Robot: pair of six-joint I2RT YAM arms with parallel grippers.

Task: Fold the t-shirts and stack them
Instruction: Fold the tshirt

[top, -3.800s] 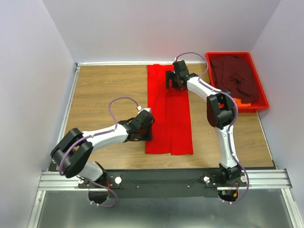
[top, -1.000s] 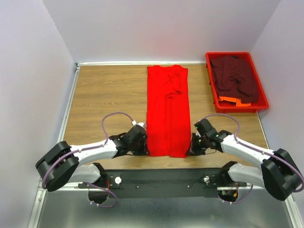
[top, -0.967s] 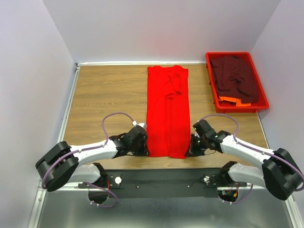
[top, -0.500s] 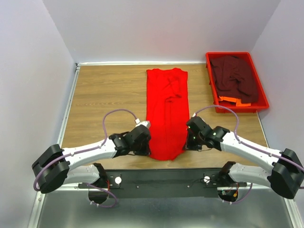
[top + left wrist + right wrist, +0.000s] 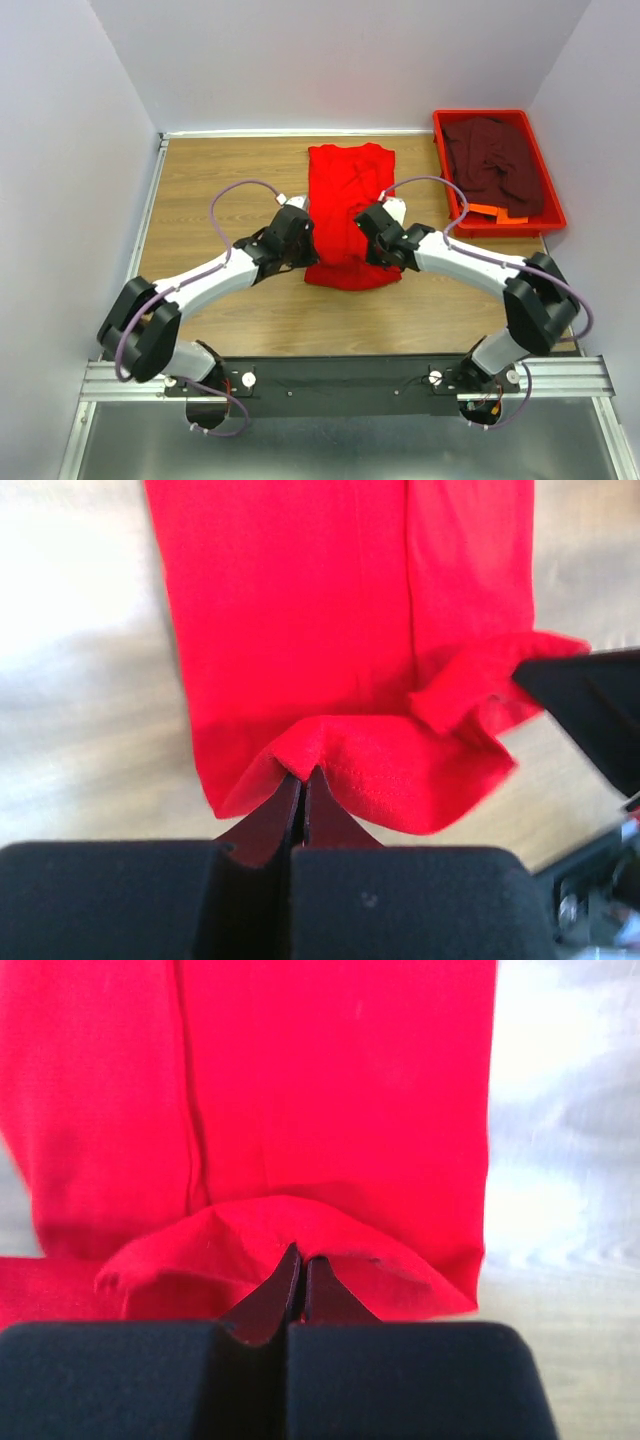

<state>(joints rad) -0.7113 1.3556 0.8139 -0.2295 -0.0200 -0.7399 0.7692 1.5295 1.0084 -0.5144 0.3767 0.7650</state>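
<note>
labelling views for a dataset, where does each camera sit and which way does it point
Top external: above and behind the arm bases, looking down on the table, red t-shirt and red tray holding the maroon t-shirt; both arms show.
Left wrist: on the left arm, looking along the left gripper, shut on the red t-shirt's raised hem; its fingers show.
Right wrist: on the right arm, looking along the right gripper, shut on the same hem.
Shared: both wrist views show that hem.
</note>
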